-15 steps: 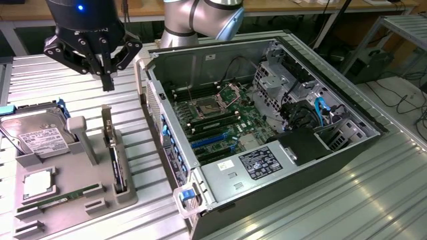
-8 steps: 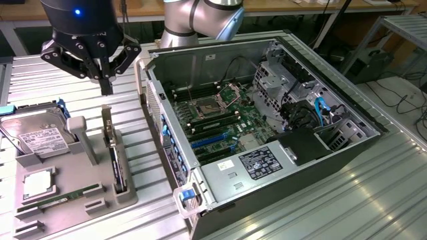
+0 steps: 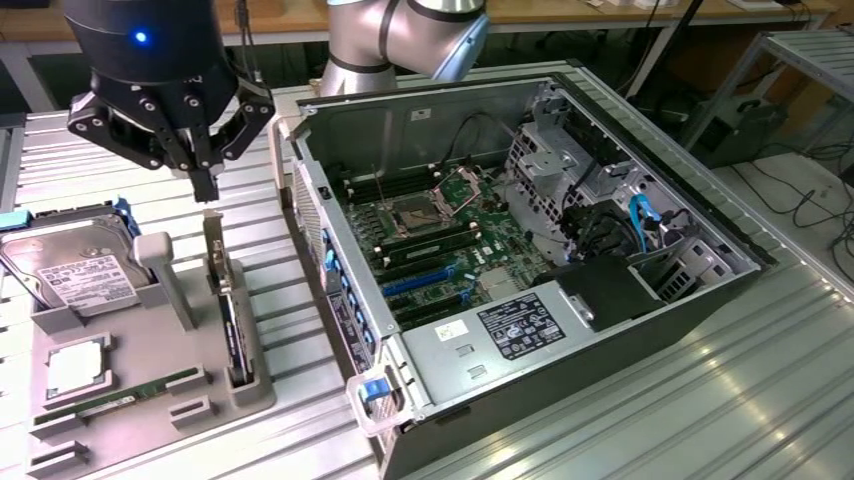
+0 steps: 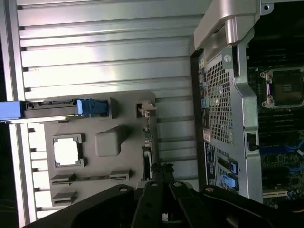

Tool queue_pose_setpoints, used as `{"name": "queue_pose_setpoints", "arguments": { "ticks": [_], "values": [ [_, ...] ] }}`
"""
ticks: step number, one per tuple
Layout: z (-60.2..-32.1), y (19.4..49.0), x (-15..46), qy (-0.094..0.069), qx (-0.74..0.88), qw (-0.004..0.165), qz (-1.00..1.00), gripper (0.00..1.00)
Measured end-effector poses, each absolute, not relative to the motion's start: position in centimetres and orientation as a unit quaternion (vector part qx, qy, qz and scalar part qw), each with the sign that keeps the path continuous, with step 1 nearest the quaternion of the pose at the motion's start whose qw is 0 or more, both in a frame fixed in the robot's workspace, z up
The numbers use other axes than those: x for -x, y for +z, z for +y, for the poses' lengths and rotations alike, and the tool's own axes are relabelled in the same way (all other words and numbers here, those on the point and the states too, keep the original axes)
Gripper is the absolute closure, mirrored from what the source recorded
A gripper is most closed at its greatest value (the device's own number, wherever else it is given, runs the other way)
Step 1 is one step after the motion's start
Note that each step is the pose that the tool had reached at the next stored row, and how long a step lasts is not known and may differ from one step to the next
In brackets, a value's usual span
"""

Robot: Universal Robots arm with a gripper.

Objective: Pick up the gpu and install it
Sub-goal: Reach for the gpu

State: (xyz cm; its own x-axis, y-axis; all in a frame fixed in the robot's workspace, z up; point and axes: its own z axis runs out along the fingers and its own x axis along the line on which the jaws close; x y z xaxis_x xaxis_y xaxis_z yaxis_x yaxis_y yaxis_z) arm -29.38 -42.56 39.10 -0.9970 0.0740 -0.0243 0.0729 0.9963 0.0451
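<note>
The gpu [image 3: 230, 315] stands on edge in a slot of the grey holder tray [image 3: 160, 340], its silver bracket rising at the far end. From the wrist view I look down on the gpu [image 4: 147, 159] edge-on, along the side of the tray [image 4: 109, 142] nearest the computer. My gripper [image 3: 204, 192] hangs just above the bracket's top, apart from it. Its fingers are shut together with nothing held. The dark fingers of my gripper [image 4: 161, 175] sit right over the card's end.
The open computer case [image 3: 667, 210] lies to the exterior view's right, its motherboard [image 3: 441, 245] exposed with blue slots. On the tray sit a hard drive [image 3: 74, 265], a CPU [image 3: 80, 365] and a RAM stick [image 3: 127, 395]. Ribbed metal table [image 3: 694, 400] all around.
</note>
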Motion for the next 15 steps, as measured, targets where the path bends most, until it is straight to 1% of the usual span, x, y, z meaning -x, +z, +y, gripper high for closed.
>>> {"name": "queue_pose_setpoints", "arguments": {
  "ticks": [7, 15],
  "values": [
    [-44.0, 39.0, 29.8, 0.022, -0.035, 0.013, 0.999, 0.89],
    [-45.1, 38.9, 30.1, 0.022, -0.035, 0.013, 0.999, 0.89]
  ]
}}
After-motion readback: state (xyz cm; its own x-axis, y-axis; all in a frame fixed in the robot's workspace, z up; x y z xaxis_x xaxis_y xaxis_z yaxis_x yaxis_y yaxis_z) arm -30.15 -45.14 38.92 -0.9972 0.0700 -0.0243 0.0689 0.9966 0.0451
